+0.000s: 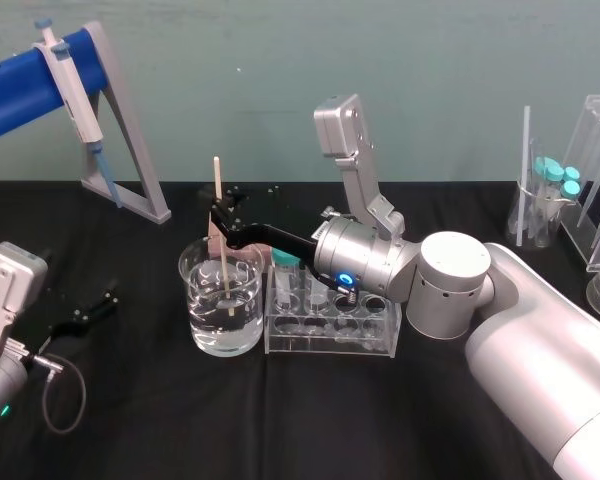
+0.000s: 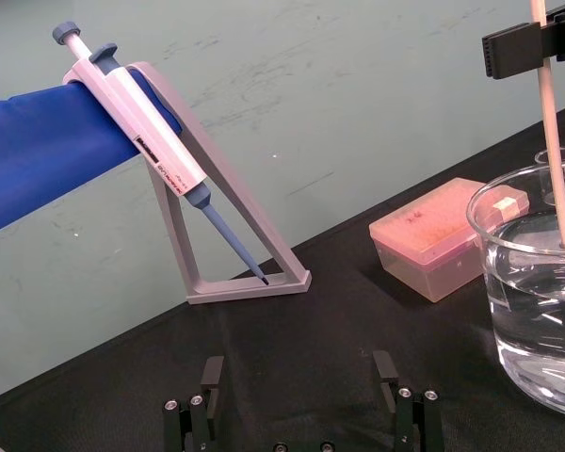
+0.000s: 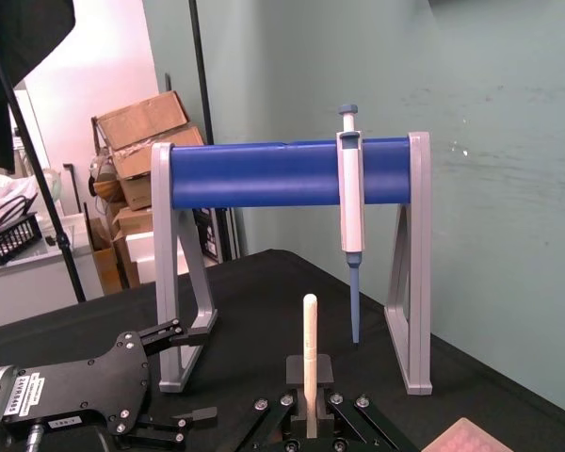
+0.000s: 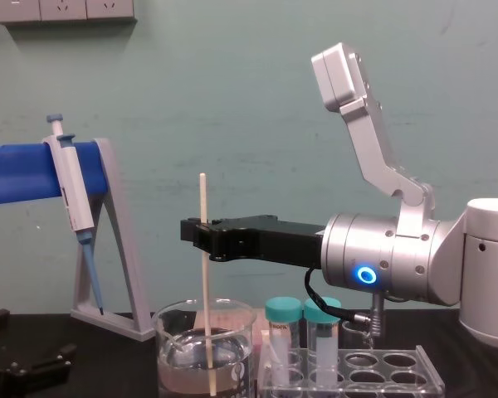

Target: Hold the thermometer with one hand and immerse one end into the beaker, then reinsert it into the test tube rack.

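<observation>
With the right gripper (image 1: 220, 216), fingers closed on the upright thermometer (image 1: 218, 180), I am dipping its tip into the beaker (image 1: 194, 292) left of the rack (image 1: 330, 340); left gripper (image 2: 298, 363) idling, fingers apart.

Black table (image 1: 160, 425), w/ beaker (image 1: 205, 312), tube rack (image 1: 330, 337), grey stand (image 2: 254, 286), pink box (image 2: 433, 240)

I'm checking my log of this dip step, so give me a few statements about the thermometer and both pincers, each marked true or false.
1. The test tube rack holds teal-capped tubes. True.
2. The lower end of the thermometer sits in the test tube rack. False: it is in the water of the beaker.
3. The right pincer grips the thermometer upright. True.
4. The left pincer holds the pipette. False: it is open and empty, low over the table; the pipette hangs on the stand.
</observation>
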You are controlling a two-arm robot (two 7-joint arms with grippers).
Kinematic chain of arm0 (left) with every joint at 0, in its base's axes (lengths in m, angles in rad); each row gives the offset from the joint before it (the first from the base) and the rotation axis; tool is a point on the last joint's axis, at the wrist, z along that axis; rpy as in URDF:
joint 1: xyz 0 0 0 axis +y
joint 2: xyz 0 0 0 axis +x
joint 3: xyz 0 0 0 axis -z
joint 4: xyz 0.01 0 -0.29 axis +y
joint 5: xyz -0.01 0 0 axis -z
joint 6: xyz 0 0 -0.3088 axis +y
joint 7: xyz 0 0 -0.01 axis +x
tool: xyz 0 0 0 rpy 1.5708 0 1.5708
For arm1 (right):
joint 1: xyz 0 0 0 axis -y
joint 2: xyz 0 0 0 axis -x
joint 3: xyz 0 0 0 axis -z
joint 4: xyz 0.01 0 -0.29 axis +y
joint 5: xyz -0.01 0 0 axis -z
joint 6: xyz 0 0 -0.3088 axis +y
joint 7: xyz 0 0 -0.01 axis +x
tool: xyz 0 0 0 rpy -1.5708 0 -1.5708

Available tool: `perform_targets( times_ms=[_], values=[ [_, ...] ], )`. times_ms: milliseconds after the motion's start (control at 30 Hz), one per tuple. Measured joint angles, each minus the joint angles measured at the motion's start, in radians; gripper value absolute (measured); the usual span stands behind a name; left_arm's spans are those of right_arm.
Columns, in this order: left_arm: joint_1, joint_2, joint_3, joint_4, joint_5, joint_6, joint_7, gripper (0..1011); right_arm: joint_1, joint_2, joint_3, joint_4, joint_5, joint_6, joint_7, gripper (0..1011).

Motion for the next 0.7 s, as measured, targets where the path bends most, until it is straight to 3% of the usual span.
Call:
perform_targets(
  times_ms=[700],
  values=[
    [0.0, 0.0, 0.0, 0.0, 0.0, 0.0, 0.0, 1004, 0.0, 0.0, 0.0, 0.0, 0.0, 0.0, 0.0, 53]
  ],
)
